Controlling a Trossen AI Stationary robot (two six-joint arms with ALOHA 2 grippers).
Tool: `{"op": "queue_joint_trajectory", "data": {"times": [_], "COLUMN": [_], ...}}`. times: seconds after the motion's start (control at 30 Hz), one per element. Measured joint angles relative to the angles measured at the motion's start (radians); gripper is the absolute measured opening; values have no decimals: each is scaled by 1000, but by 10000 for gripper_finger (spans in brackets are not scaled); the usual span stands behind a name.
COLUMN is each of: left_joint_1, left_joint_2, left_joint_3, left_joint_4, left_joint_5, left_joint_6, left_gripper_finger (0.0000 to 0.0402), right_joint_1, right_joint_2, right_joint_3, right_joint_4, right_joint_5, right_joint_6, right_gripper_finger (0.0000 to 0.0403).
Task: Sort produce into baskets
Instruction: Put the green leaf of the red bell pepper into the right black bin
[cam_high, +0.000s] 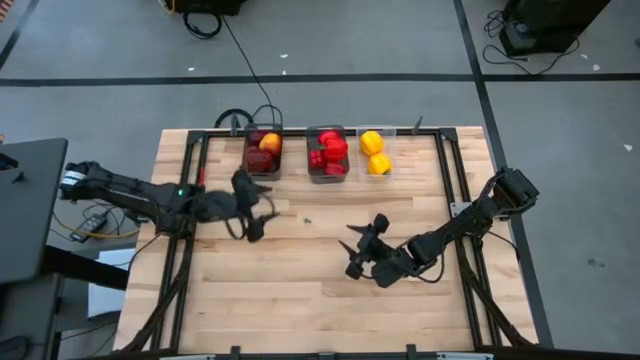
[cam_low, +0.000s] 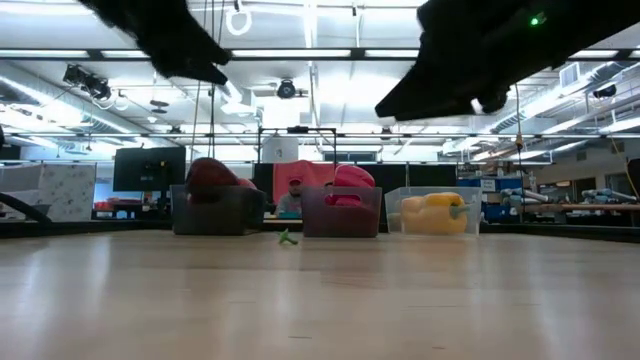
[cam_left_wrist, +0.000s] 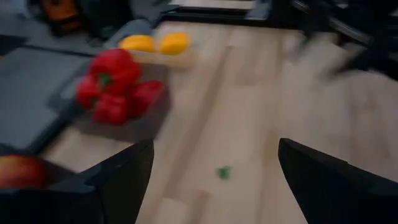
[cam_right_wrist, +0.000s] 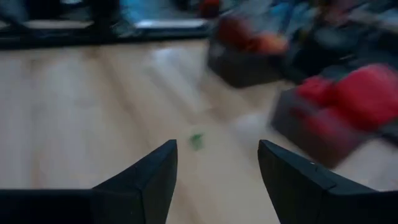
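Three baskets stand in a row at the table's far edge. The left dark basket (cam_high: 263, 152) holds apples (cam_high: 268, 143). The middle dark basket (cam_high: 327, 153) holds red bell peppers (cam_high: 330, 150). The clear basket (cam_high: 376, 152) holds two yellow peppers (cam_high: 374, 152). My left gripper (cam_high: 262, 213) is open and empty, above the table just near of the apple basket. My right gripper (cam_high: 360, 248) is open and empty at mid-table. In the wrist views both grippers (cam_left_wrist: 214, 180) (cam_right_wrist: 217, 180) are open over bare wood.
A small green scrap (cam_high: 307, 221) lies on the wood between the grippers; it also shows in the low view (cam_low: 288, 238). A black frame (cam_high: 455, 190) runs along the table's sides. Bare wood lies toward the near edge.
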Motion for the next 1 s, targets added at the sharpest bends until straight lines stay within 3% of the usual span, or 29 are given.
{"op": "queue_joint_trajectory", "data": {"times": [0.1, 0.3, 0.53, 0.7, 1.0], "left_joint_1": [-62, -111, -99, -81, -82], "left_joint_2": [-9, -2, -2, 1, 5], "left_joint_3": [-97, -269, -406, -449, -466], "left_joint_4": [164, 441, 671, 722, 721], "left_joint_5": [-26, -32, -34, -36, -34], "left_joint_6": [0, 38, 129, 142, 135], "left_gripper_finger": [349, 349, 349, 349, 349], "right_joint_1": [-11, -91, -184, -280, -441], "right_joint_2": [-2, -1, 0, 24, 239], "right_joint_3": [0, 0, 0, 1, 28], "right_joint_4": [-8, -14, 26, 96, 295], "right_joint_5": [87, -100, -176, -395, -717], "right_joint_6": [-31, -68, 40, 43, -64], "right_gripper_finger": [227, 216, 215, 215, 182]}}
